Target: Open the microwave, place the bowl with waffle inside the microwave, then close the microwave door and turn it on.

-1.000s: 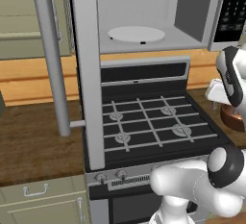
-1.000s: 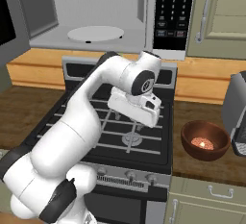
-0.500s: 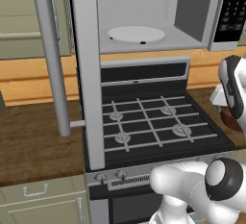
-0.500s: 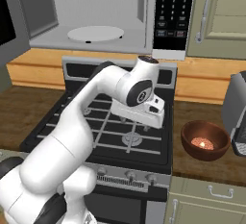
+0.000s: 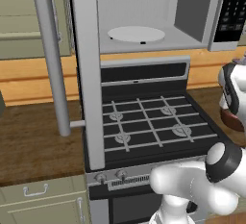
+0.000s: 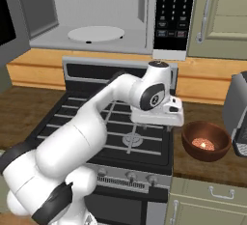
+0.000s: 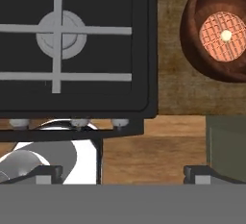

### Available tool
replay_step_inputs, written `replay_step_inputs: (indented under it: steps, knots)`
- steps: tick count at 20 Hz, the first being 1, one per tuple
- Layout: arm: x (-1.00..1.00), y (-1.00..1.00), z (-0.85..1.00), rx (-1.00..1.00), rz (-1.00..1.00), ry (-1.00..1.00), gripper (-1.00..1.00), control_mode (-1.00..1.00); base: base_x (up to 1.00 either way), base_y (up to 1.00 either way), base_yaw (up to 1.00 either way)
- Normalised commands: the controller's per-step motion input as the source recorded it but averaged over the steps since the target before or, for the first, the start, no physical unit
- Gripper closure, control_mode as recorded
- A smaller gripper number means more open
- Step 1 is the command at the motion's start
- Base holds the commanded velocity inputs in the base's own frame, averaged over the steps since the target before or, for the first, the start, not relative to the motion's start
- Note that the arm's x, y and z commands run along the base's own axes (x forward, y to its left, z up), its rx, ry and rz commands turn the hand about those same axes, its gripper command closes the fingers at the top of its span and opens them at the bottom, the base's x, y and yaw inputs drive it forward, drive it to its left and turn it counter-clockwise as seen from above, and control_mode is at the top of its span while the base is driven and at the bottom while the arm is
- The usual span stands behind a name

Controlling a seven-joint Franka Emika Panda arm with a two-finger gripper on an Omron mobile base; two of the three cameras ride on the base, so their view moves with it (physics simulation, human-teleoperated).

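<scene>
The microwave (image 5: 192, 21) stands open above the stove, its white turntable (image 6: 95, 33) bare. The microwave door (image 5: 88, 79) is swung out to the left, with its long bar handle (image 5: 51, 59) towards me. The dark reddish-brown bowl (image 6: 205, 139) holds a round waffle (image 7: 222, 35) and rests on the wooden counter right of the stove. My gripper (image 7: 122, 174) is open with nothing between its fingertips (image 7: 198, 174). It points down over the stove's front right corner, with the bowl just to its right. In the right base view my hand (image 6: 159, 115) hovers left of the bowl.
The black gas stove (image 6: 111, 122) with grey grates lies under the microwave. A grey appliance (image 6: 240, 113) stands on the counter right of the bowl. Beige cabinets (image 6: 219, 16) hang right of the keypad (image 6: 173, 11). The wooden counter (image 5: 38, 136) continues left of the stove.
My arm has swung to the right and slightly down across the stove, towards the bowl. The gripper has stayed open. Microwave, door and bowl have not moved.
</scene>
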Motion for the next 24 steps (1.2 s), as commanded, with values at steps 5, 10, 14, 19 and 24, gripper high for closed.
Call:
replay_step_inputs:
  steps: [5,10,14,19,24]
  knots:
    - [0.3,-0.4,-0.38,-0.06,0.06,0.0,-1.0,-1.0,0.0,0.0,0.0]
    - [0.4,-0.14,-0.3,0.0,0.05,0.0,-1.0,-1.0,0.0,0.0,0.0]
    - [0.36,-0.26,-0.29,0.0,0.05,0.0,-1.0,-1.0,0.0,0.0,0.0]
    - [0.22,-0.2,-0.31,0.0,0.02,0.0,-1.0,-1.0,0.0,0.0,0.0]
    - [0.16,-0.15,-0.22,0.0,0.02,0.0,-1.0,-1.0,0.0,0.0,0.0]
